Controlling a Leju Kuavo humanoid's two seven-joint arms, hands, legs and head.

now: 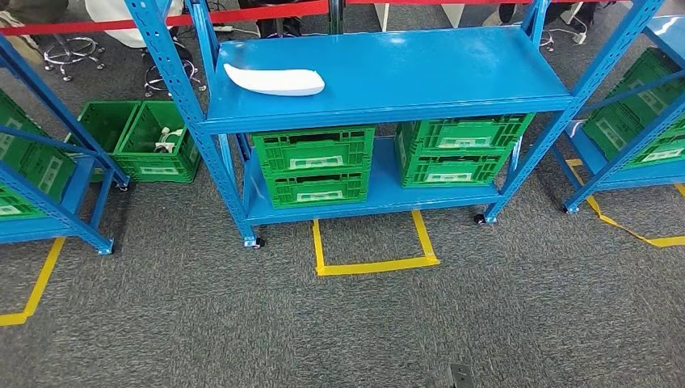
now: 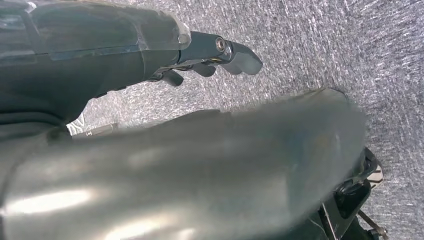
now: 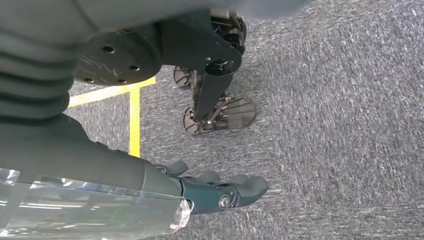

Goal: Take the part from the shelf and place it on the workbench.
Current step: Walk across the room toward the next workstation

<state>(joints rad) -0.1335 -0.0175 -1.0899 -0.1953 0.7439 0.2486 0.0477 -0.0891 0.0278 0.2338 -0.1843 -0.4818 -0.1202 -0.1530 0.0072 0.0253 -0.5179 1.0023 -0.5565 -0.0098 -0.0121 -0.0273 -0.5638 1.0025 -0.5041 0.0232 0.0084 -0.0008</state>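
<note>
The part [image 1: 275,80] is a white, elongated, curved piece lying flat on the left half of the top board of the blue shelf [image 1: 452,69], straight ahead of me across the carpet. My left hand [image 2: 202,59] hangs over the grey carpet with its dark fingers [image 2: 240,59] stretched out and nothing in them. My right hand [image 3: 212,189] also hangs low over the carpet, its fingers [image 3: 247,186] loosely extended and holding nothing. Both hands are far from the part.
Two stacks of green crates [image 1: 315,166] [image 1: 460,149] fill the shelf's lower board. Green bins [image 1: 137,137] stand on the floor at left. More blue racks [image 1: 48,186] [image 1: 638,121] flank the shelf. A yellow tape square [image 1: 376,263] marks the carpet before it. Red barrier tape [image 1: 81,26] runs behind.
</note>
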